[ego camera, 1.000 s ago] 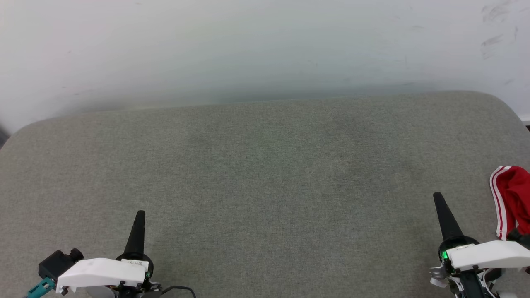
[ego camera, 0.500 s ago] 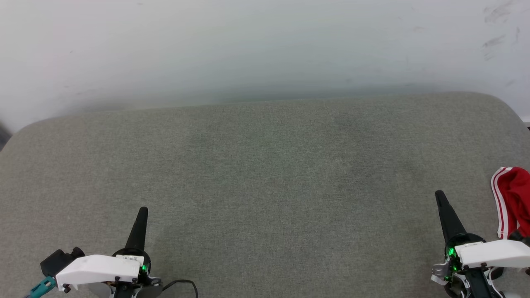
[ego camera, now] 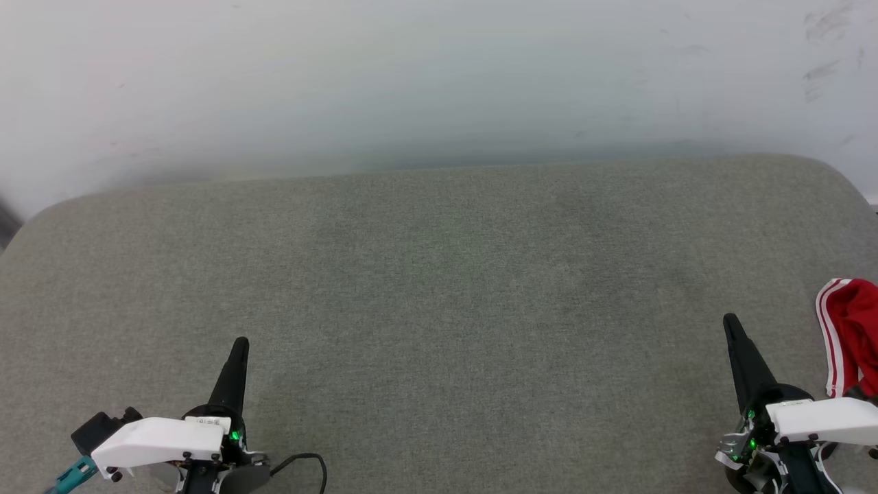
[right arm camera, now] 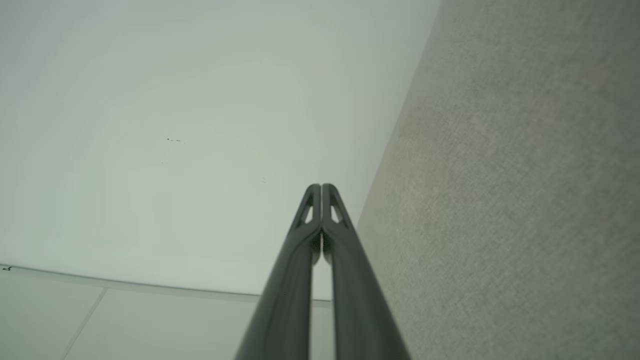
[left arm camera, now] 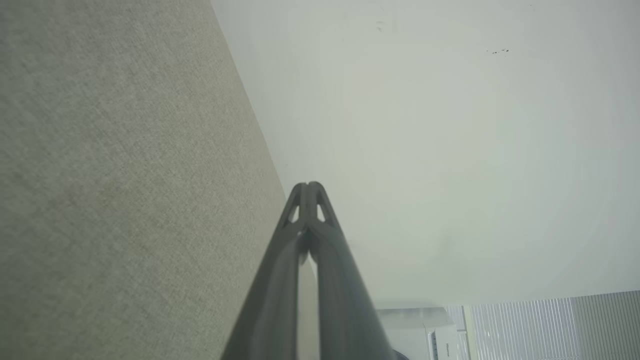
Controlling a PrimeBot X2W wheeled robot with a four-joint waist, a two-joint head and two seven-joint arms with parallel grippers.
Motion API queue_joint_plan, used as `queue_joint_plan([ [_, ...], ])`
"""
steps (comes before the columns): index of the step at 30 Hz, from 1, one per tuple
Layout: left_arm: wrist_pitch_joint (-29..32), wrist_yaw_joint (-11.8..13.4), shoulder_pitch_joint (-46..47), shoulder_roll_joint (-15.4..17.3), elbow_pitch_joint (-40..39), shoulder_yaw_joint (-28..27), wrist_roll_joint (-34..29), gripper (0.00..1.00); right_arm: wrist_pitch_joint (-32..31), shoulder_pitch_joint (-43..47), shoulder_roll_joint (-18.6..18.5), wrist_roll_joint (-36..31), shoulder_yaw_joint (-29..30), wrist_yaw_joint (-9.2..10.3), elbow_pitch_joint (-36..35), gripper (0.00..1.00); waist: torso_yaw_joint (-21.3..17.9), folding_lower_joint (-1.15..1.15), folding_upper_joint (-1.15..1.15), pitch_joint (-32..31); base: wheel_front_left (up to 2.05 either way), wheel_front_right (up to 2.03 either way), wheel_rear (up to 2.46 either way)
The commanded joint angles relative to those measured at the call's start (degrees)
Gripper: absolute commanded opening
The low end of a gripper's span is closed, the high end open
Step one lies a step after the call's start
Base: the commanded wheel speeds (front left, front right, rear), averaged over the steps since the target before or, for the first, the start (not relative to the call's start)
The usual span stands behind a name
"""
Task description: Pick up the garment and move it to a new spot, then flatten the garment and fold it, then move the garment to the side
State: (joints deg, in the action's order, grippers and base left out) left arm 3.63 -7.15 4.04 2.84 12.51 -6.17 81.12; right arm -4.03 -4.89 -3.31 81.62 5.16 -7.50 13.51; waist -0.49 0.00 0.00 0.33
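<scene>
A bunched part of the red garment, edged with red-and-white stripes, lies at the far right edge of the head view on the grey fabric surface; the rest of it is cut off by the frame. My right gripper is shut and empty, a short way left of the garment. At the lower left my left gripper is shut too, with nothing in it. In the wrist views the left gripper and the right gripper each show both tips pressed together against the pale wall.
A pale wall rises behind the far edge of the grey surface. A black cable loops beside the left wrist. The surface's corners are rounded at the left and right.
Both grippers have drifted slightly to the right and stay shut. The garment sits a little lower and further right in the view, as the whole picture has shifted a little.
</scene>
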Motion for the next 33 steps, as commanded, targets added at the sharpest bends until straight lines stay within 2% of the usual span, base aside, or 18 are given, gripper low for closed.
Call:
queue_joint_plan([
  [1,0.43,-0.29,1.24,0.07,0.08,-0.3,1.45,0.0,-0.35,-1.33,0.25,1.43,0.32,0.01,0.04,0.0,0.03,0.0,0.0,-0.01,0.0,0.0,0.0],
  [24,2.9,-0.42,2.36,0.06,1.59,-0.51,10.76,0.0,-2.54,-1.66,0.48,10.29,1.35,0.02,0.55,0.0,0.45,0.0,0.0,-0.14,0.0,0.0,0.0],
  [33,3.17,-0.44,2.43,0.06,1.65,-0.51,11.28,0.0,-2.6,-1.59,0.49,10.9,1.44,0.02,0.56,0.0,0.49,0.0,0.0,-0.16,0.0,0.0,0.0],
])
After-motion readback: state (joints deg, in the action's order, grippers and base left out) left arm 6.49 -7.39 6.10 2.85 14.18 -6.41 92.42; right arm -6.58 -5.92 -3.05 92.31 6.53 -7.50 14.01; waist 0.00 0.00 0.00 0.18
